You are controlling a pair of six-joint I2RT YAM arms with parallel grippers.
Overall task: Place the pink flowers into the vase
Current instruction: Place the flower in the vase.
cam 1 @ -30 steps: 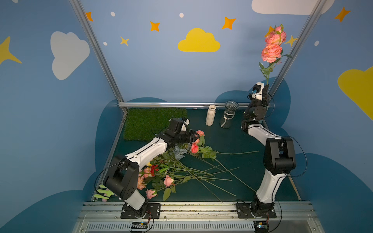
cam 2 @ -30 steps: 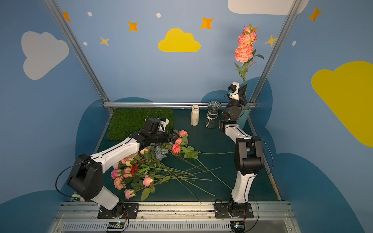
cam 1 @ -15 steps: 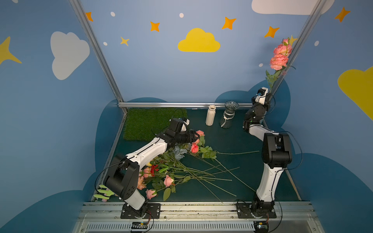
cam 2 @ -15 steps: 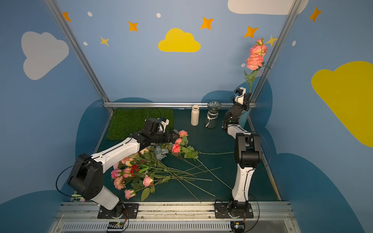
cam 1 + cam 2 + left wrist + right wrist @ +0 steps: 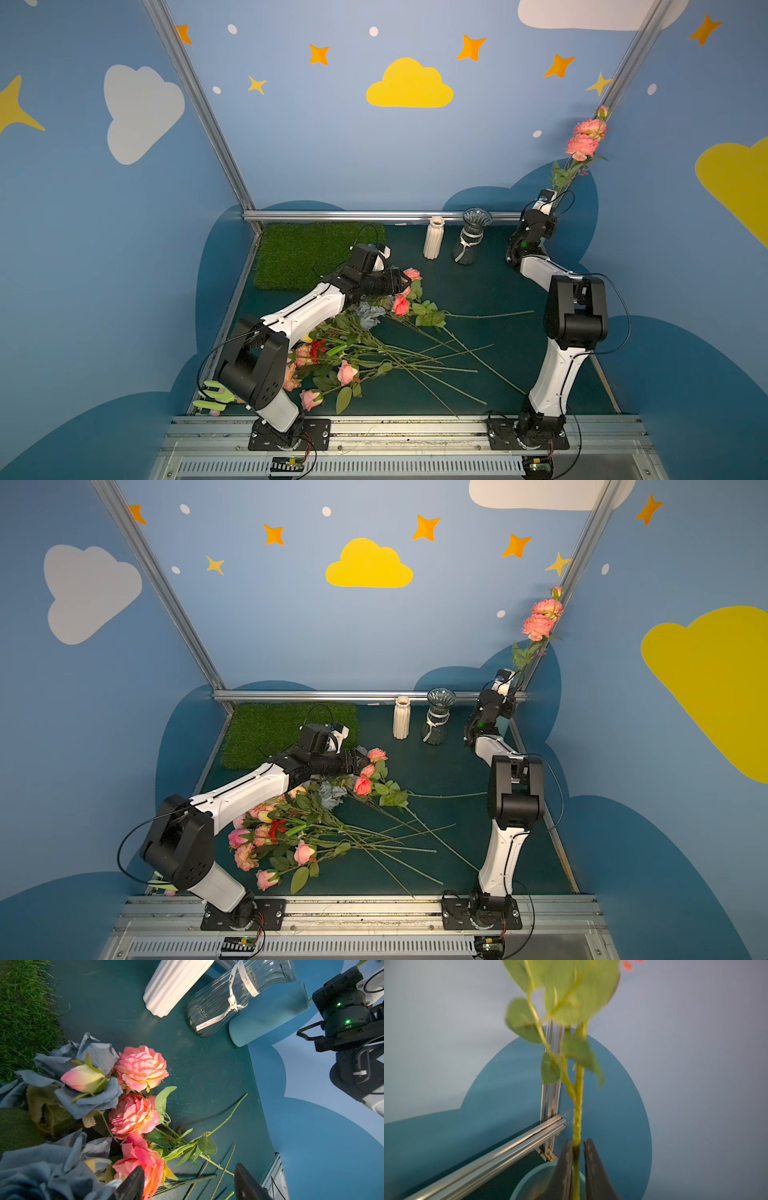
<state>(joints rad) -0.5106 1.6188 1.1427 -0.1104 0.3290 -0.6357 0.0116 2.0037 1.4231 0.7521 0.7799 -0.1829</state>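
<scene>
Glass vase (image 5: 207, 1007) at one o'clock: ribbon writing (image 5: 232, 1001) unreadable. Left gripper (image 5: 189, 1184) wide; right gripper (image 5: 576, 1147) narrow around pink flower stem (image 5: 577, 1115), grip unclear.

No legible text; only unreadable cursive print on the white ribbon (image 5: 232, 1000) around the glass vase (image 5: 209, 1001)

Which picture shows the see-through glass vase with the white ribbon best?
The left wrist view: the ribbed clear glass vase is close up, ribbon bow plain. Both top views show the vase small, upright near the back rail. The right wrist view misses it.
</scene>
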